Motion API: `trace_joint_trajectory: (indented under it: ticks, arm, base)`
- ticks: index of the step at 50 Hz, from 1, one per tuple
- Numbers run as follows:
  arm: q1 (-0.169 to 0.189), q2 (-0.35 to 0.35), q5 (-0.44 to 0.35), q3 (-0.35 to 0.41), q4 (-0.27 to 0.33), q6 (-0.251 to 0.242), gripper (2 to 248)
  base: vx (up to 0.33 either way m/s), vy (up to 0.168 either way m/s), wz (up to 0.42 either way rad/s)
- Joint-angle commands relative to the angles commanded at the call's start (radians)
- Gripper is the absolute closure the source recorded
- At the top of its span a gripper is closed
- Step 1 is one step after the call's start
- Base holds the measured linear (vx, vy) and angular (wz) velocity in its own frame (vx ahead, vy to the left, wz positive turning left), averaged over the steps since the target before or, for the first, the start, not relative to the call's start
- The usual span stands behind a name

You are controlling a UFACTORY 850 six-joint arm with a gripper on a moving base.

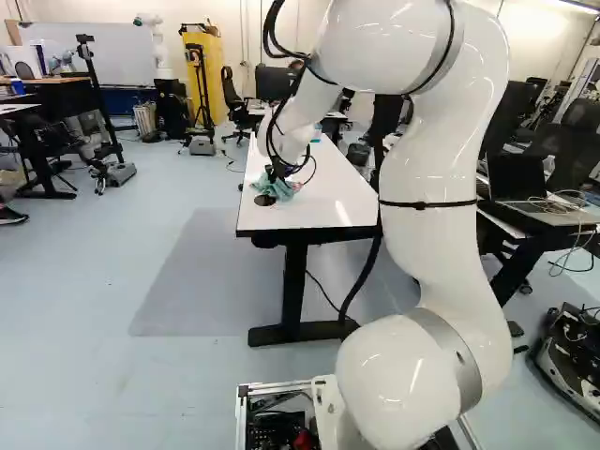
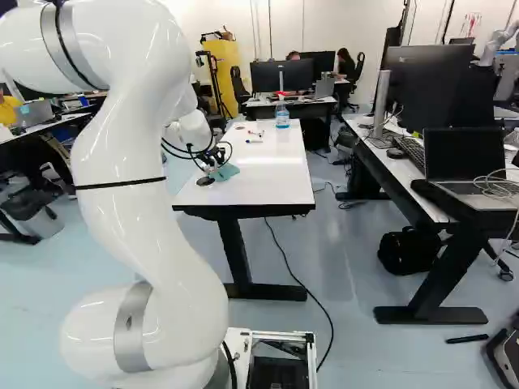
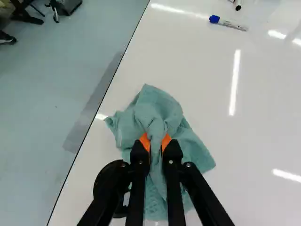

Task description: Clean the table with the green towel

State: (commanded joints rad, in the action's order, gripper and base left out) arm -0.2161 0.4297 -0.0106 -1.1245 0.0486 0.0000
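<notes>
Firmly, the gripper (image 2: 212, 162) pinches the towel (image 3: 157, 101) near the table's (image 3: 225, 136) left edge.
The gripper partly hides a black disc (image 3: 101, 180); the bottle (image 2: 282, 116), near the far right corner, has unclear contents.

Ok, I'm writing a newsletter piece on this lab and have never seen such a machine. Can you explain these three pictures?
The machine is one white robot arm on a moving base. Two pictures come from cameras on the base behind the arm, one to its left and one to its right, so both show the same scene. The third comes from a camera on its wrist, looking along the tool, a black gripper with two orange-padded fingers.

Those fingers pinch a green towel, which lies bunched on a long white table, near one long edge. Also on the table are a blue-capped marker and, towards the far end, a bottle.
</notes>
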Motion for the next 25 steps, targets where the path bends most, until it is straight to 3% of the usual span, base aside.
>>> trace_joint_trajectory:
  ticks: [25]
  arm:
    - [0.047,-0.069,0.0,0.088,0.0,0.0,204]
  base:
    - [0.0,0.0,0.0]
